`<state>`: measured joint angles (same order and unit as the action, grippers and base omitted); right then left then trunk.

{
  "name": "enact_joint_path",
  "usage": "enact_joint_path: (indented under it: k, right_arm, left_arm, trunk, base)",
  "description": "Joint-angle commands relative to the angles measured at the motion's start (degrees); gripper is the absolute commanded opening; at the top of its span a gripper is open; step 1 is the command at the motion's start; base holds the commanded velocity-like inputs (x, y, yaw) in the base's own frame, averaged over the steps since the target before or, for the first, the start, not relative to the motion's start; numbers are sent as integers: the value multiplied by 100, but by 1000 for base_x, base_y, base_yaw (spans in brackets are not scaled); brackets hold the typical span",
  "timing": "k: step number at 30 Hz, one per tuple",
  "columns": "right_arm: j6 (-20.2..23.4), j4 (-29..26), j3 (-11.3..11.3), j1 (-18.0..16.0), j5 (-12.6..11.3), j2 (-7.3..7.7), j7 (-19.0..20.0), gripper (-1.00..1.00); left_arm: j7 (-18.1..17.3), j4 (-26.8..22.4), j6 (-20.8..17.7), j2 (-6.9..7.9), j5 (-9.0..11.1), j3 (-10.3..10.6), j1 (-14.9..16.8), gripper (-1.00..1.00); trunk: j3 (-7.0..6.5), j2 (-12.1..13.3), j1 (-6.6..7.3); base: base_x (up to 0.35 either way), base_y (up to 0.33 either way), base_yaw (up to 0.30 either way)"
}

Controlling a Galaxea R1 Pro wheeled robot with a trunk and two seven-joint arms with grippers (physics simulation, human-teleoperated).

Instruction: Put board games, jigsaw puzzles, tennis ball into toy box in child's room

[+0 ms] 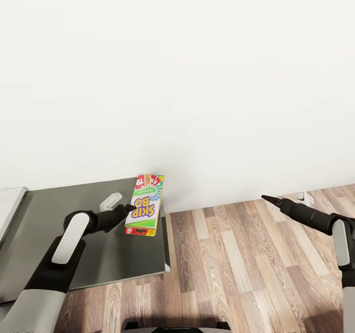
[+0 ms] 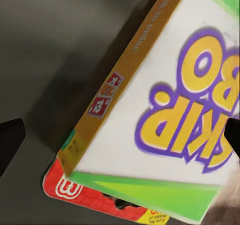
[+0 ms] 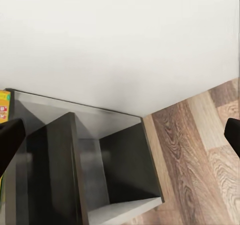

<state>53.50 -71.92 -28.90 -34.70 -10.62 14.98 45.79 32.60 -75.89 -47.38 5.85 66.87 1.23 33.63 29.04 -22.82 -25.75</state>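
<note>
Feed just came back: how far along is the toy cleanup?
Nothing looks stowed yet. In hand: nothing; the left gripper is open above the Skip-Bo box on the dark-grey table. The right gripper hangs over the wood floor, carrying nothing. Left: this box must still go into the toy box, along with the rest.

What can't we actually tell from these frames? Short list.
- Left gripper contact: head view, its tips meet the Skip-Bo box edge; left wrist view is too close to show contact.
- Box's far end: cut off by the left wrist view's edge.
- Light-grey object: cut off at the head view's left edge.
- Right gripper: head view, too small to read the jaw gap.
</note>
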Motion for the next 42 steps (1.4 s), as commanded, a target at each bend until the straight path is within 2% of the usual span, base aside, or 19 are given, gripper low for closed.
enact_joint_path:
  k: [1,42]
  right_arm:
    - [29,-2,-7,-5,-1,1,18,100]
    - [21,-15,-12,-2,7,-10,18,100]
  left_arm:
    - [60,-7,1,-1,58,9,9,100]
    - [67,-1,1,-13,45,9,28,100]
  trunk:
    - [8,-10,-3]
    - [8,-10,-3]
  base:
    - [0,0,-89]
    - [0,0,-16]
